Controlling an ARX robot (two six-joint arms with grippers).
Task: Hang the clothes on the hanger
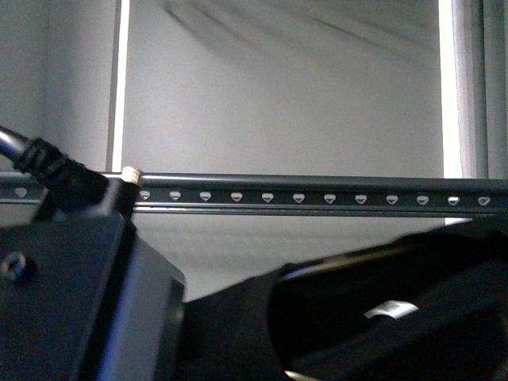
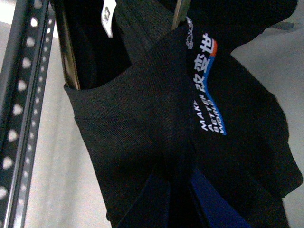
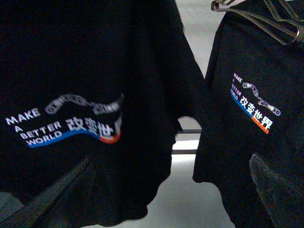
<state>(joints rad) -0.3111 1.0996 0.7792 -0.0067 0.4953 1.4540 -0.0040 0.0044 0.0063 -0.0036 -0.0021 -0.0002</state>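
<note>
Here, the hanger (image 1: 317, 194) runs level across the middle of the front view. The clothes (image 1: 397, 317) sit below it at lower right, white label (image 1: 390, 309) showing, not on the rail. Whether the left hand is open or closed cannot be told. The right hand (image 3: 169, 159) has its fingers (image 3: 52, 199) spread wide, gripping nothing, near a second black garment (image 3: 247, 95) on a wire hanger (image 3: 266, 19).

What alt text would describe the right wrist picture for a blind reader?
Two black garments fill the view, each printed with "MAKE A BETTER WORLD". The near garment covers most of it; the far garment hangs on a silver wire hanger.
</note>
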